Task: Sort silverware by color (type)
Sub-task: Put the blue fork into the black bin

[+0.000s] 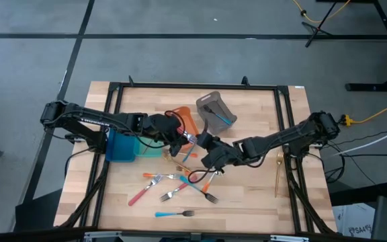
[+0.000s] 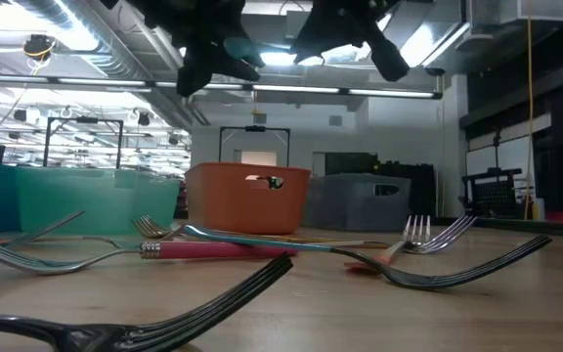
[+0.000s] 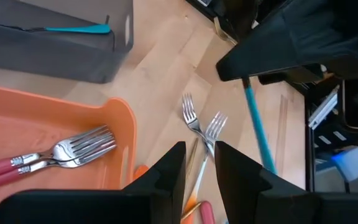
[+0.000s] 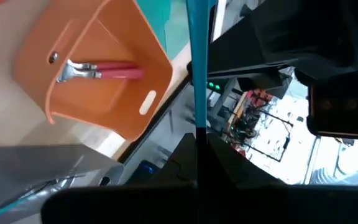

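My right gripper [image 1: 202, 146] hovers over the table's middle, beside the orange bin [image 1: 183, 121], shut on a blue-handled utensil [image 3: 258, 130]. My left gripper [image 3: 199, 171] is open well above the table next to that bin's near wall, its fingers around nothing. Two red-handled forks [image 3: 55, 155] lie in the orange bin. A blue-handled utensil [image 3: 79, 28] lies in the grey bin [image 1: 215, 109]. Several forks with red, orange and blue handles [image 1: 177, 185] lie crossed on the table near the front. Two forks [image 3: 202, 127] lie below my left gripper. My right gripper pinches one end of the utensil's blue handle [image 4: 197, 118] between its two fingers. The handle runs crosswise to the fingers. The utensil is lifted clear of the table; its dark head shows above the fingers.
A teal bin [image 1: 121, 144] stands at the table's left under my left arm. One blue fork [image 1: 175, 214] lies alone near the front edge. A gold utensil [image 1: 278, 171] lies by the right edge. The two grippers are close together.
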You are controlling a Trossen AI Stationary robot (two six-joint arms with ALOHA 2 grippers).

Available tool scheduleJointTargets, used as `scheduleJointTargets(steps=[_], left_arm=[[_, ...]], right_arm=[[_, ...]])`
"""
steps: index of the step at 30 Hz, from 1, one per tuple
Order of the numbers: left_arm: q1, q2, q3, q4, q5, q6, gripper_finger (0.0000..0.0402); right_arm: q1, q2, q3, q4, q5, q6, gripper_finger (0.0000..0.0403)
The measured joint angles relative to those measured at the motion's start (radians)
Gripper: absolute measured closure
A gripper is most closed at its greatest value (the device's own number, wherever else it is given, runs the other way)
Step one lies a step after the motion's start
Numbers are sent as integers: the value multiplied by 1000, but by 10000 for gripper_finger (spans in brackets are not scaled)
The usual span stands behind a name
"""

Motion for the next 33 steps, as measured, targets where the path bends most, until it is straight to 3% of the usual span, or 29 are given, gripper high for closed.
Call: scheduleJointTargets(steps=[11,19,33], left_arm=[[-25,0,0,5,15,-61,322],[-80,0,0,24,14,-87,322],[-170,0,0,23,-12,-161,322]], right_arm=[[-23,0,0,-5,-60,-2,398],[-22,0,0,-3,-162,-2,398],[-41,0,0,-1,-164,80,398]])
